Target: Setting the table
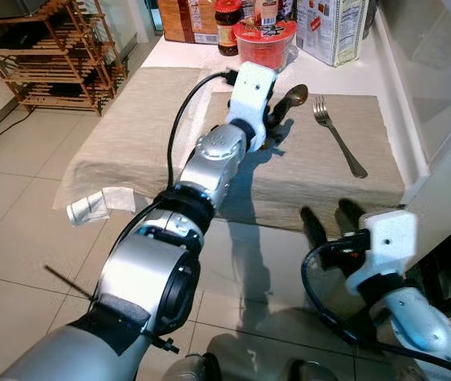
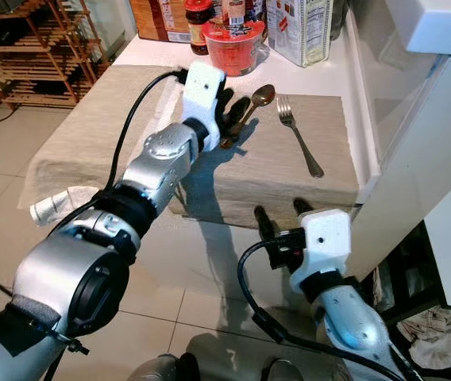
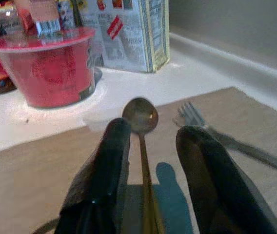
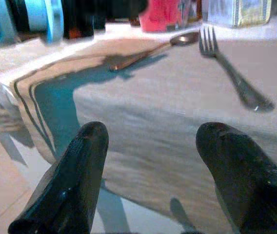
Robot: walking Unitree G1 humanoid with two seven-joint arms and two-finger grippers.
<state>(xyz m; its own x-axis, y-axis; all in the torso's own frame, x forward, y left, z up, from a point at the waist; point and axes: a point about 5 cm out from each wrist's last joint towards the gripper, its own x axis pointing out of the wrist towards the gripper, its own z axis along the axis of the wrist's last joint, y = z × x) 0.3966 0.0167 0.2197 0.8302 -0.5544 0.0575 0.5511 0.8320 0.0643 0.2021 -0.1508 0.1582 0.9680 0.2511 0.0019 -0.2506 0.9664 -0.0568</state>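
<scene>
A bronze spoon (image 3: 140,115) lies on the beige linen placemat (image 1: 305,182), its bowl pointing toward the red cup (image 1: 264,44). My left gripper (image 3: 150,141) is stretched out over the mat, open, with one black finger on each side of the spoon's handle. The spoon rests on the cloth. A silver fork (image 1: 338,135) lies on the mat just to the right of the spoon, tines away from me. Low in front of the table's near edge, my right gripper (image 1: 330,218) is open and holds nothing, facing the hanging cloth (image 4: 148,107).
Behind the mat stand a dark jar (image 1: 227,24), a cereal box (image 1: 333,28) and other packages. A white wall and cabinet (image 1: 440,119) close in the right side. A wooden rack (image 1: 51,55) stands far left, and a white striped cloth lies at the table's near left edge.
</scene>
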